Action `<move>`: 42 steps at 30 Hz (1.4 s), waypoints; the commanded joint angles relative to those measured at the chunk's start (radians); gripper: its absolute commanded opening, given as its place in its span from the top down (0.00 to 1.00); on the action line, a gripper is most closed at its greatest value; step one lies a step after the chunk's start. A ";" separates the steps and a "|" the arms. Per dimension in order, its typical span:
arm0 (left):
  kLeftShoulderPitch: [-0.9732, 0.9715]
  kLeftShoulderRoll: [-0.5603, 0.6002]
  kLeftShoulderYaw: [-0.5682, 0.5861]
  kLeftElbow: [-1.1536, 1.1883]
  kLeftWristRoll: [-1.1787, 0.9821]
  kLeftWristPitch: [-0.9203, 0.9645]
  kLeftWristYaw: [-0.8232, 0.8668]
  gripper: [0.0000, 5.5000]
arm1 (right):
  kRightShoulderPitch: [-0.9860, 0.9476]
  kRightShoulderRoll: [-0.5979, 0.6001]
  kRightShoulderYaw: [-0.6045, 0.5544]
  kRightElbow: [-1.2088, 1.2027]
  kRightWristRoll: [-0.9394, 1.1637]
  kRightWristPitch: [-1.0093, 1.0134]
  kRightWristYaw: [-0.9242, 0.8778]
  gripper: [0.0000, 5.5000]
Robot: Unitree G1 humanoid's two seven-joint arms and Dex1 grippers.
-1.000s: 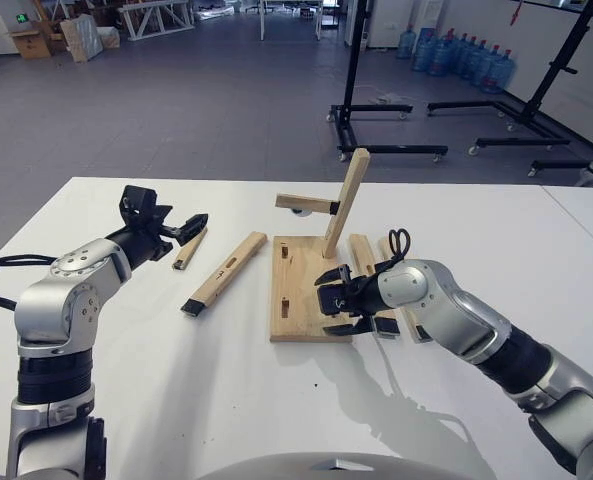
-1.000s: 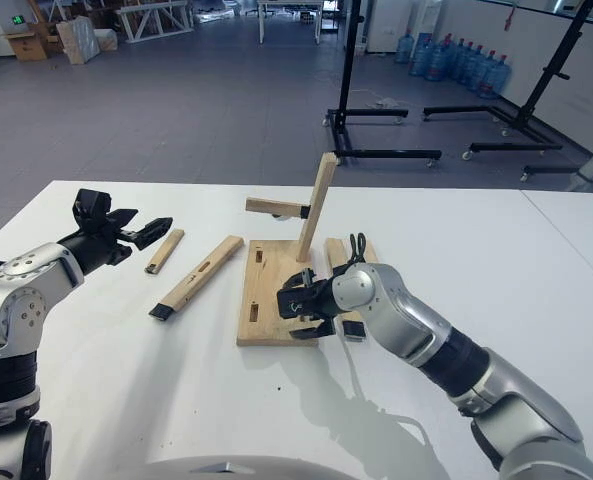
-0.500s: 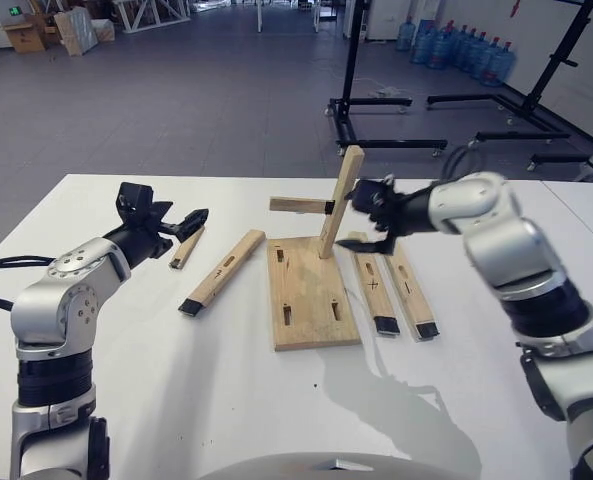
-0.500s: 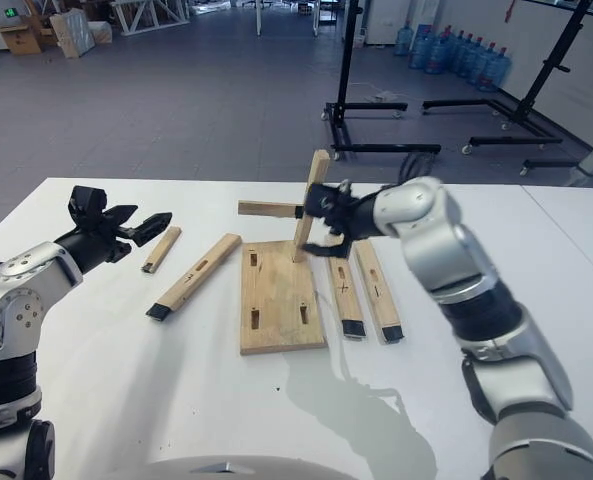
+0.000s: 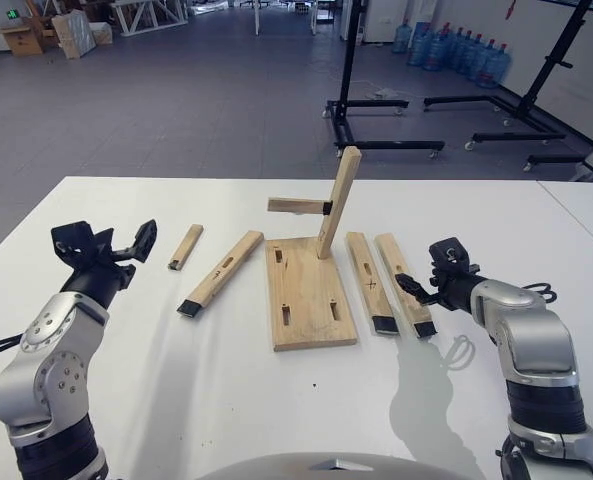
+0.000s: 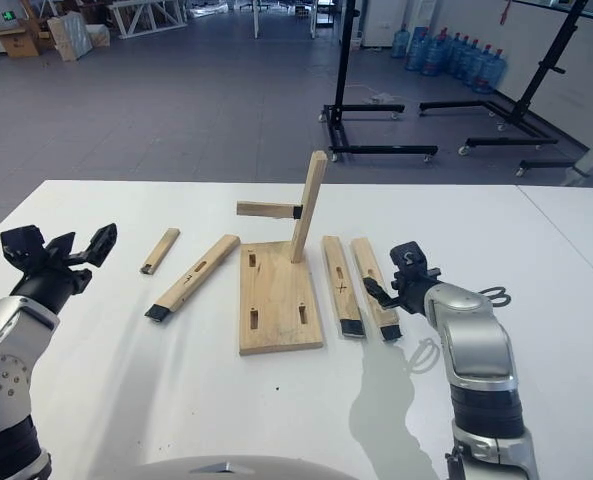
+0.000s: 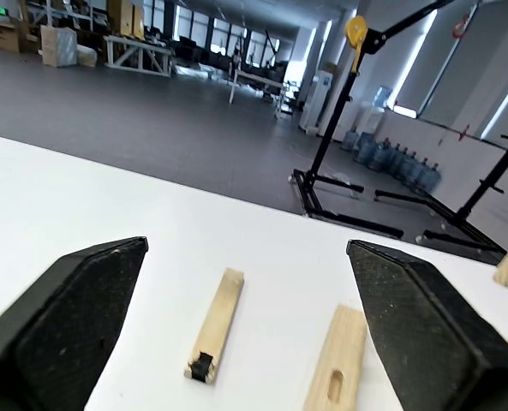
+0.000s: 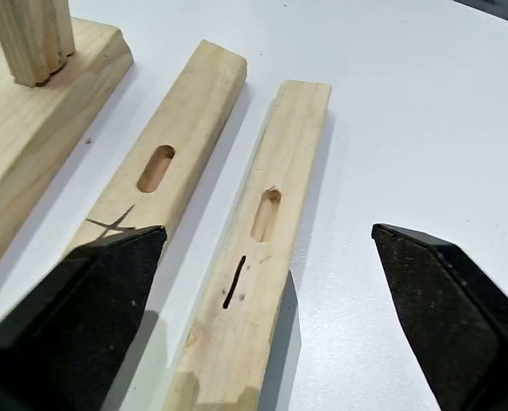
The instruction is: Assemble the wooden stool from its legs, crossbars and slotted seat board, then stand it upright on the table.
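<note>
- Seat board (image 5: 311, 305): flat on the table (image 5: 176, 380), mid-table.
- Upright leg (image 5: 337, 200): tilted in the board's far slot, with an attached crossbar (image 5: 296, 205) jutting left.
- Two loose legs (image 5: 369, 282): side by side, just right of the board.
- Third leg (image 5: 221, 272) and short crossbar (image 5: 185, 246): left of the board.
- Right gripper (image 5: 421, 285): fingers spread, empty, at the outer loose leg's middle.
- Left gripper (image 5: 106, 243): fingers spread, empty, far left.
- Black racks (image 5: 386, 100): on the floor beyond.
</note>
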 commanded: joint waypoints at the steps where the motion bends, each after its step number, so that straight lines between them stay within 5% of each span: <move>1: -0.033 0.012 0.003 0.037 0.008 -0.028 0.017 0.22 | 0.014 -0.008 0.051 0.042 -0.016 -0.035 -0.051 0.19; 11: -0.026 0.023 -0.038 0.066 0.023 -0.054 0.015 0.22 | 0.080 0.059 0.124 0.120 -0.003 -0.009 -0.154 0.19; 24: -0.051 0.013 -0.034 0.106 0.044 -0.051 0.095 0.22 | 0.029 0.188 -0.057 0.125 0.114 0.345 -0.233 0.63; 27: -0.048 0.006 -0.021 0.117 0.027 -0.044 0.099 0.22 | 0.007 0.166 -0.053 0.128 0.130 0.322 -0.221 0.63; 31: -0.042 0.053 -0.023 0.116 -0.009 -0.056 0.008 0.22 | -0.163 0.046 -0.154 0.220 0.187 0.150 -0.144 0.63; 37: -0.099 0.117 0.043 0.147 -0.434 0.056 -0.301 0.22 | -0.493 -0.154 -0.428 0.379 0.483 -0.095 0.122 0.63; 42: -0.252 0.048 -0.126 0.139 -0.638 0.095 -0.396 0.22 | -0.412 -0.016 -0.251 0.091 0.896 0.094 0.352 0.63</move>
